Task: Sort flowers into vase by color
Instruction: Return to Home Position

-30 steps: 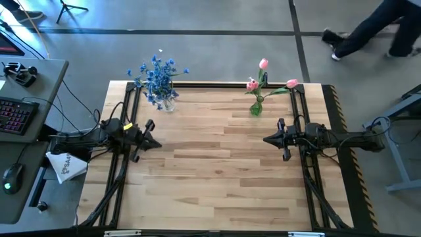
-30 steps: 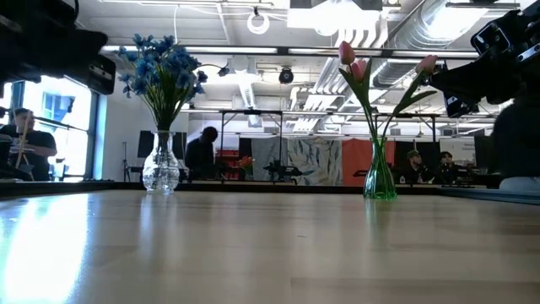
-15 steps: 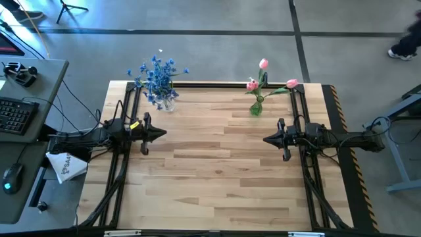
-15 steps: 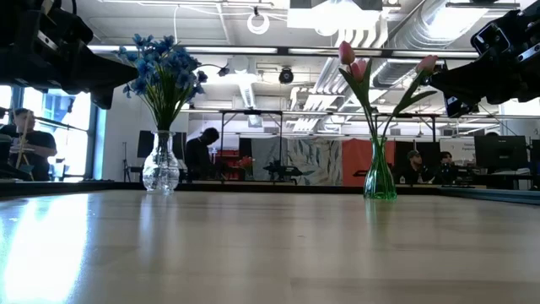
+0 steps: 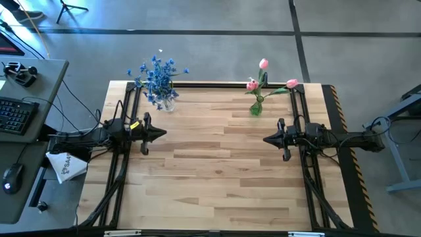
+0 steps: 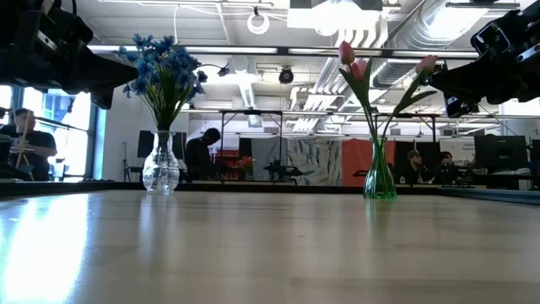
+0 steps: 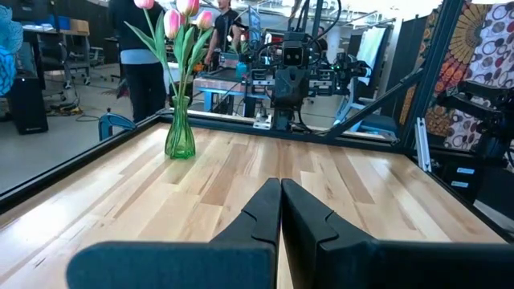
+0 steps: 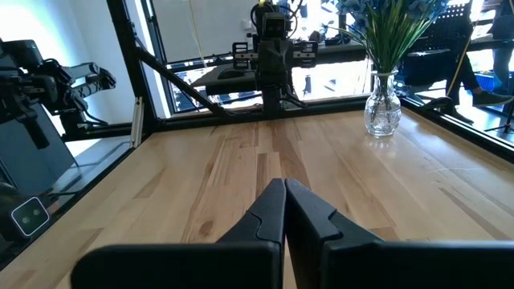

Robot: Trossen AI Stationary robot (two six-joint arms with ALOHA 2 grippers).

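Left arm [image 5: 85, 138], right arm [image 5: 342, 139] level, facing each other, jaws closed.

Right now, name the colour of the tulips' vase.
The vase is green; left wrist view shows it best.

Two vases stand on the table [image 5: 217, 191]: one clear glass vase [image 5: 169, 104] near the far left corner and one green vase [image 5: 256, 107] toward the far right corner. The green vase holds three pink tulips [image 5: 263, 64], one bloom on each. The clear glass vase holds one bunch of blue flowers [image 5: 158, 78], its sprays too tightly packed to count. Two arms [image 5: 85, 137] reach in, one over the left edge and one over the right. That makes two grippers, the left gripper [image 5: 161, 133] and the right gripper [image 5: 266, 139], each with two fingers pressed together. Four people [image 6: 202, 152] can be made out in the room beyond the far edge.
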